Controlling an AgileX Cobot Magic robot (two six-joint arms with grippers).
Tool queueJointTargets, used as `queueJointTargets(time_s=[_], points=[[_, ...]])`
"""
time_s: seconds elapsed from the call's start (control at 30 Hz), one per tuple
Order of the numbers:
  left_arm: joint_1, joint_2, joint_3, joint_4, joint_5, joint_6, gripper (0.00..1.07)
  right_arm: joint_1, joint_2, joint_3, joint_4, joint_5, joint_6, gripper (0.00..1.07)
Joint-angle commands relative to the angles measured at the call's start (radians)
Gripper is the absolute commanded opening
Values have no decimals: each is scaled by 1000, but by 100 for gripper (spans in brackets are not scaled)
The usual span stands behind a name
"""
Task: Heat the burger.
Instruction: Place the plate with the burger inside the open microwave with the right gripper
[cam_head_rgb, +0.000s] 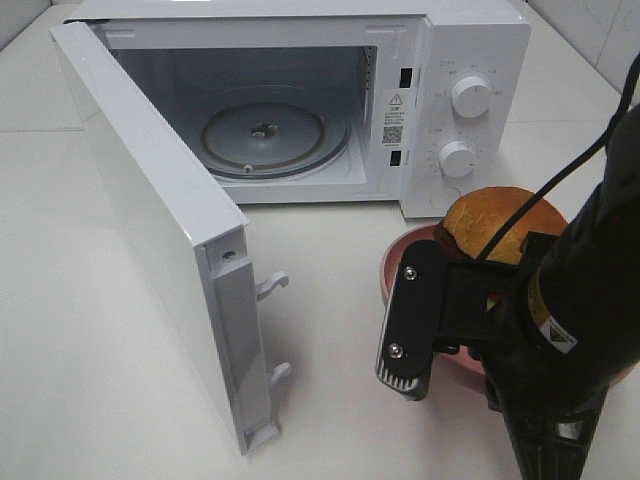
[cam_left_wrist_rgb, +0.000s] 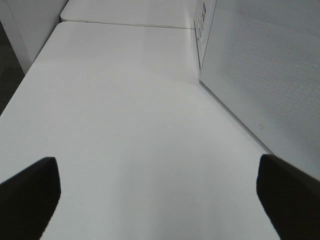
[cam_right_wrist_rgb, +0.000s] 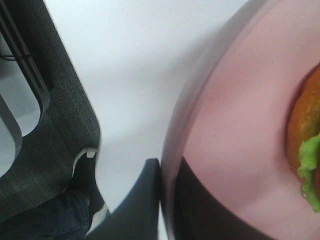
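The white microwave (cam_head_rgb: 470, 60) stands at the back with its door (cam_head_rgb: 150, 220) swung wide toward the left, baring the glass turntable (cam_head_rgb: 262, 135). The burger (cam_head_rgb: 500, 225), with a golden bun and lettuce (cam_right_wrist_rgb: 307, 160), lies on a pink plate (cam_head_rgb: 395, 265) in front of the dial panel. My right gripper (cam_head_rgb: 425, 372) is shut on the plate's near rim. The right wrist view shows one finger (cam_right_wrist_rgb: 140, 200) outside the rim (cam_right_wrist_rgb: 172, 150) and the other inside. My left gripper (cam_left_wrist_rgb: 159, 200) hangs open over bare table, beside the door's outer face (cam_left_wrist_rgb: 265, 65), and holds nothing.
Two latch hooks (cam_head_rgb: 272, 285) stick out of the door's free edge. Two dials (cam_head_rgb: 468, 95) sit on the microwave's right panel. The white table (cam_head_rgb: 330, 400) ends close to the plate, with grey floor and someone's shoe (cam_right_wrist_rgb: 87, 192) below.
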Motion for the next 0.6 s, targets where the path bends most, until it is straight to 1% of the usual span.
queueJointTargets(time_s=[0.03,0.13,0.2,0.33,0.4,0.43,0.47,0.5,0.57,0.6], points=[[3,-17,2,-6,-8,-2,102,2,-14,4,-46,-35,0,0],[3,-17,2,-6,-8,-2,102,2,-14,4,-40,-34,22,0],[3,-17,2,-6,-8,-2,102,2,-13,4,-37,-51,89,0],[3,-17,2,-6,-8,-2,102,2,-13,4,-41,-62,91,0],[3,-17,2,-6,-8,-2,102,2,-13,4,-62,-63,-11,0],[3,-17,2,-6,-8,-2,102,2,-13,4,-62,-63,-11,0],[3,-17,2,-6,-8,-2,102,1,-13,4,-70,-65,-102,0],[3,-17,2,-6,-8,-2,102,1,-13,4,-70,-65,-102,0],[3,-17,2,-6,-8,-2,102,1,-12,4,-80,-78,-242,0],[3,-17,2,-6,-8,-2,102,1,-12,4,-80,-78,-242,0]])
